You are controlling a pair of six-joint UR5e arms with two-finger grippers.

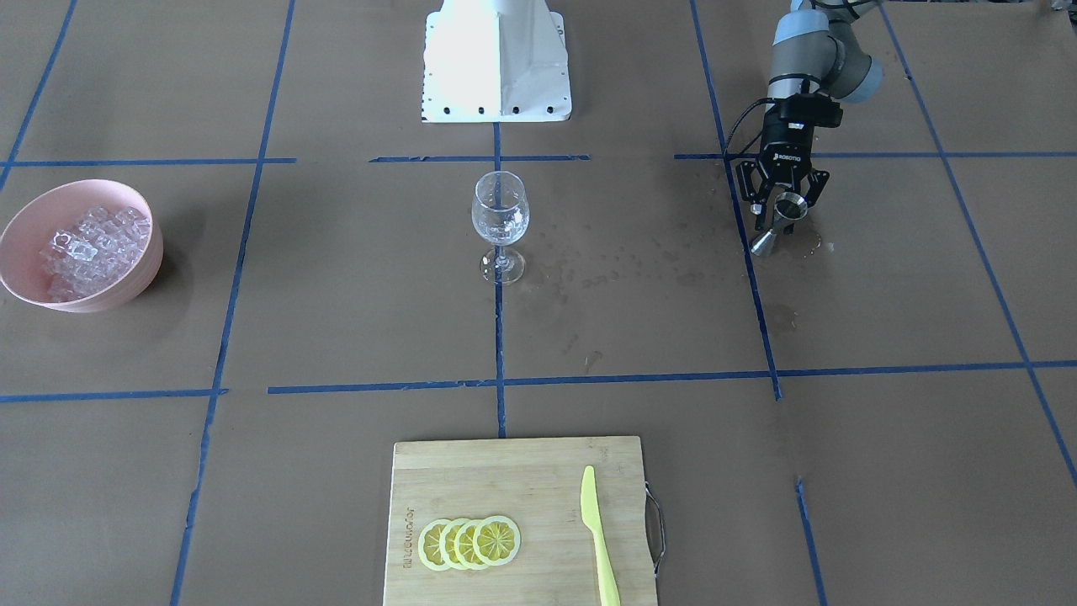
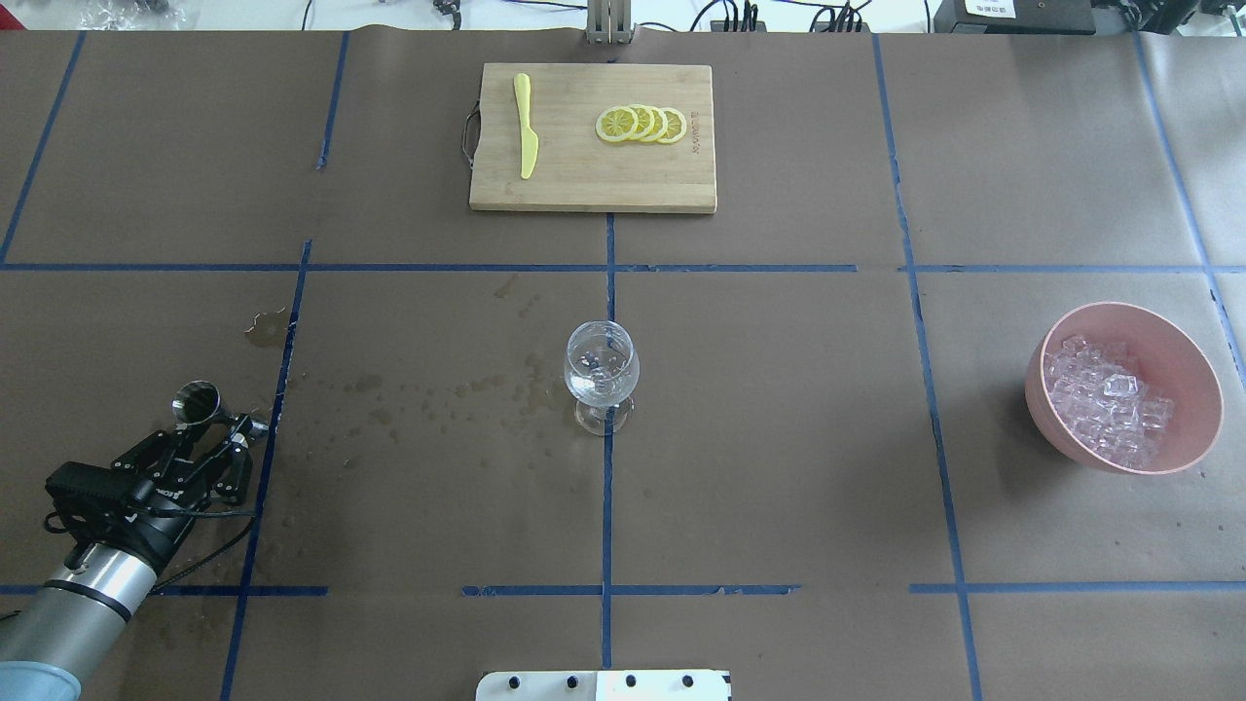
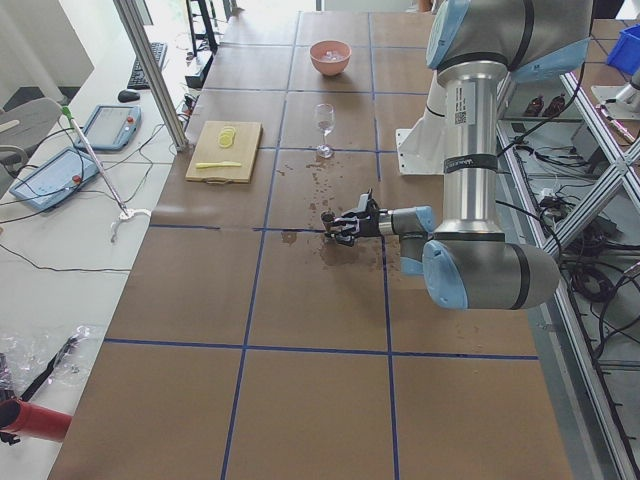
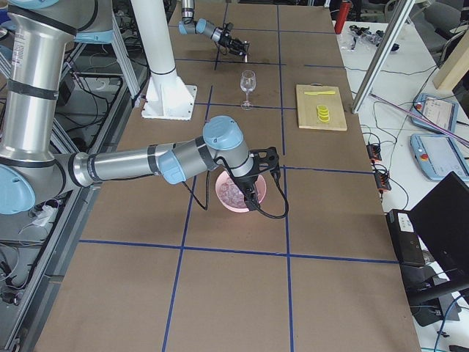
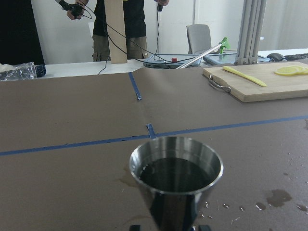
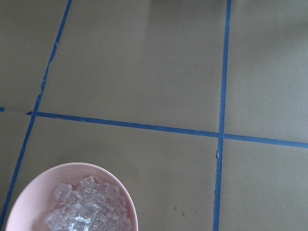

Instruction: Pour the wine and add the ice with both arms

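My left gripper [image 1: 782, 212] is part open around the waist of a steel jigger [image 1: 789, 206] at the table's left side, also seen from overhead [image 2: 195, 401]. In the left wrist view the jigger [image 5: 175, 192] looks dark inside [image 5: 175, 173]. A clear wine glass [image 1: 501, 210] stands upright at the table's middle, apart from both arms. Ice cubes [image 1: 92, 244] are heaped in a pink bowl [image 1: 126, 290] at the right side. My right gripper [image 4: 253, 180] hangs over the bowl in the exterior right view only; I cannot tell if it is open or shut. The right wrist view shows ice [image 6: 89, 211] below.
A wooden cutting board [image 1: 522, 480] at the far edge carries lemon slices [image 1: 469, 543] and a yellow knife [image 1: 597, 530]. The white pedestal [image 1: 496, 63] stands at the robot's side. Wet spots [image 1: 623, 261] lie between the glass and the jigger.
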